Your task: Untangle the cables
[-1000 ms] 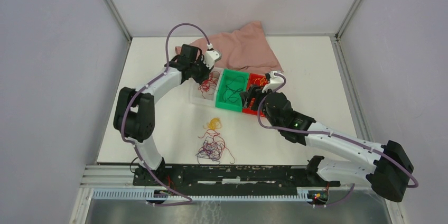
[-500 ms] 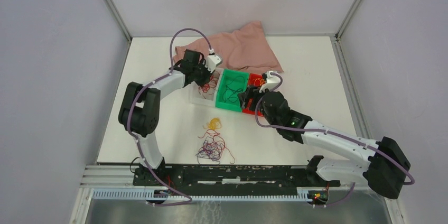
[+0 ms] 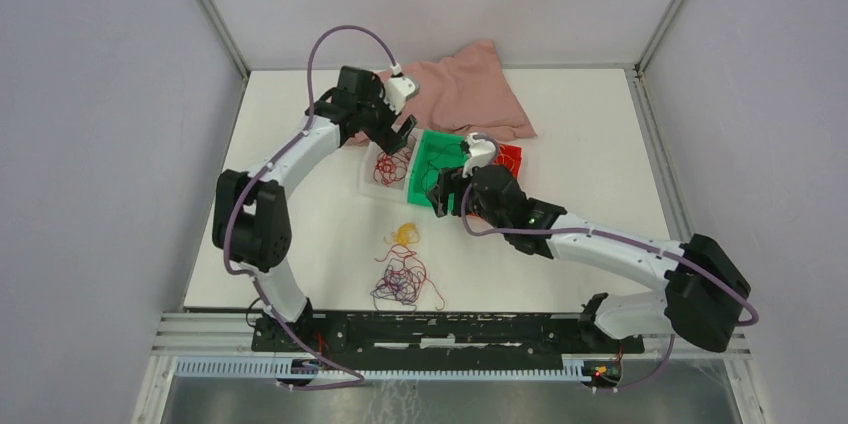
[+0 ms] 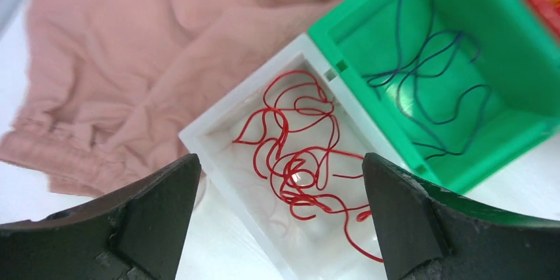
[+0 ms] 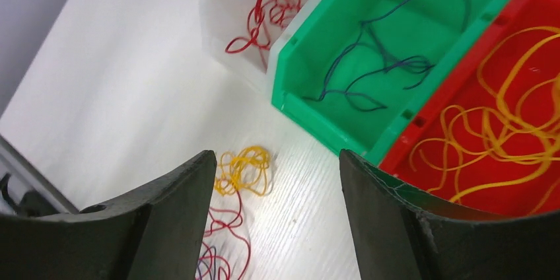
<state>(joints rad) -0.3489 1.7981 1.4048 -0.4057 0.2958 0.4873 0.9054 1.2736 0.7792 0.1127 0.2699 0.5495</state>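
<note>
**Item 1.** Tangled clump of thin red and dark blue-purple cables [image 3: 403,280]. It lies loose on the white table [image 3: 600,134], close to the near edge and left of centre. The outline is roughly round, a little wider across than deep, with no true long axis. One red tail trails toward the right.

**Item 2.** Small orange-yellow cable coil [image 3: 405,234]. It sits apart from the clump, between it and the bins.

**Item 3.** Three open plastic bins mid-table, side by side and touching.
- White bin [image 4: 244,88], holding red cables [image 4: 297,168].
- Green bin [image 5: 317,128], holding a dark blue cable [image 4: 422,75].
- Red bin [image 5: 429,168], holding orange-yellow cables [image 5: 508,128].

**Item 4.** Crumpled pink cloth [image 3: 465,94], at the far edge behind the bins.

**Item 5.** Left gripper [image 4: 279,161]. It hangs above the white bin with its jaws spread wide and nothing between them.

**Item 6.** Right gripper [image 5: 277,154]. It hangs over the near wall of the green bin, jaws apart and empty.

**Relation for the coming move (judgement).**
- The unsorted clump lies toward the near edge from both grippers, with the coil on the way.
- The right gripper is the nearer; the clump sits nearward and slightly to its left.
- The left gripper is on the far side of the bin row, well apart from the clump.
- With no single axis to the clump, the approach probably turns on picking one outlying loop or the red tail.
</note>
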